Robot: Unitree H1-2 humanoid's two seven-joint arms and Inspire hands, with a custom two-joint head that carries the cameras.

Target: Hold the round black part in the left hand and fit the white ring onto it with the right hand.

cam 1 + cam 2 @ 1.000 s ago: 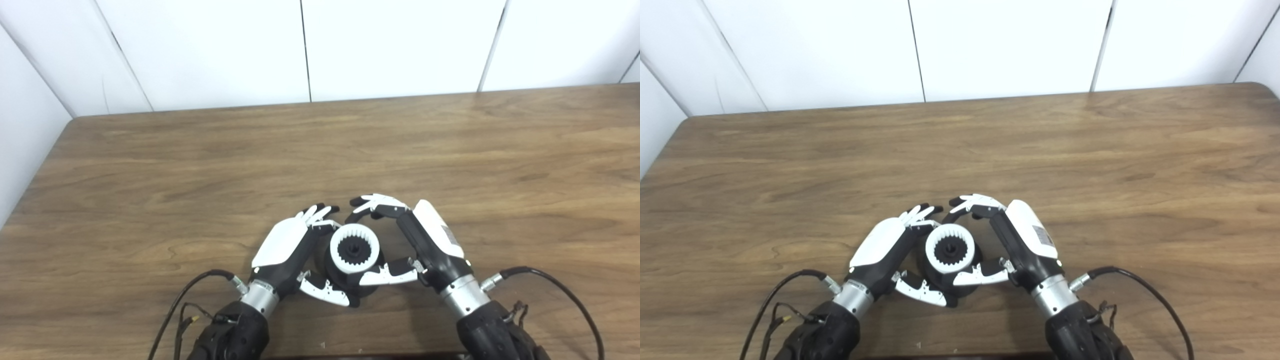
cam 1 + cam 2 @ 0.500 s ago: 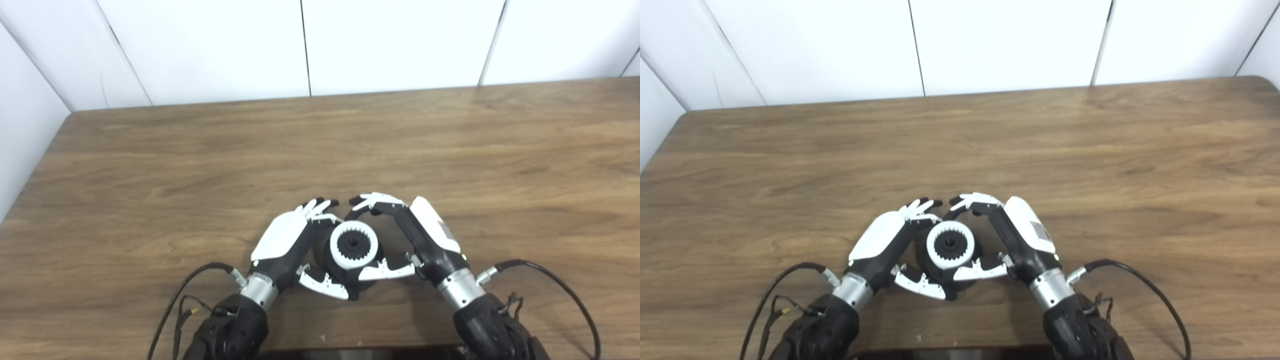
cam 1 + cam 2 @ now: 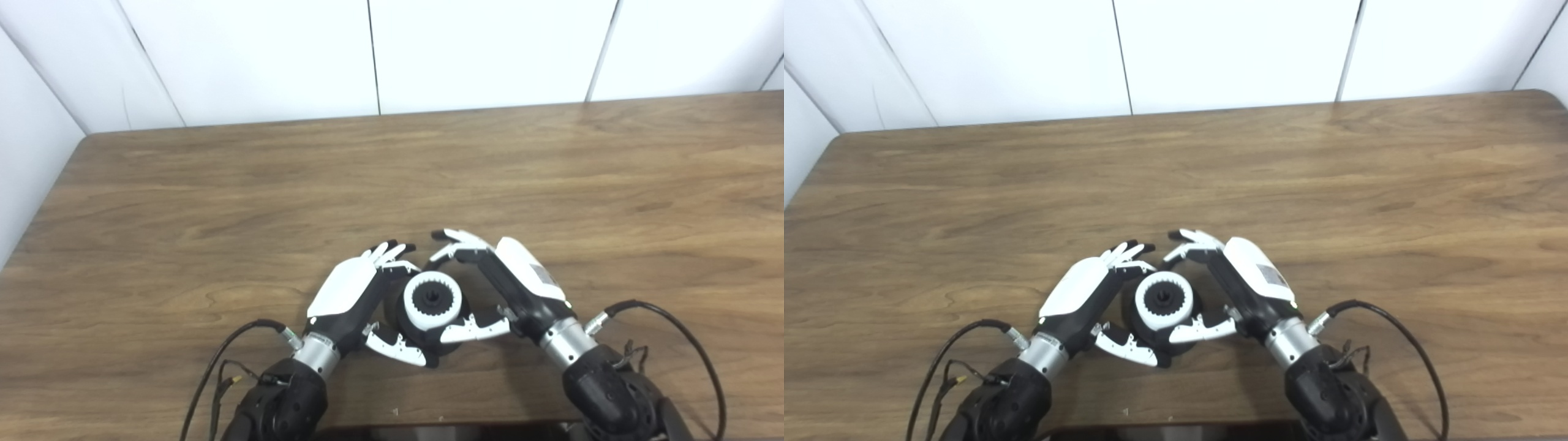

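The round black part (image 3: 432,299) stands on the wooden table (image 3: 551,171) near the front edge, with the white toothed ring (image 3: 430,323) seated on top of it. My left hand (image 3: 349,294) cups the part from the left, fingers curled behind it and thumb under its near side. From the right, my right hand (image 3: 520,282) flanks it. Its fingers (image 3: 456,242) stretch out beyond the ring without touching it, and its thumb lies along the part's near side. The part's lower body is mostly hidden by both thumbs.
Black cables loop off both wrists, one at the left (image 3: 226,349) and one at the right (image 3: 674,318). White wall panels (image 3: 373,55) stand behind the table's far edge. A dark strip (image 3: 441,432) shows at the bottom edge.
The right hand's fingers have straightened and lifted away from the ring's far side. The left hand keeps its hold. The camera has shifted slightly.
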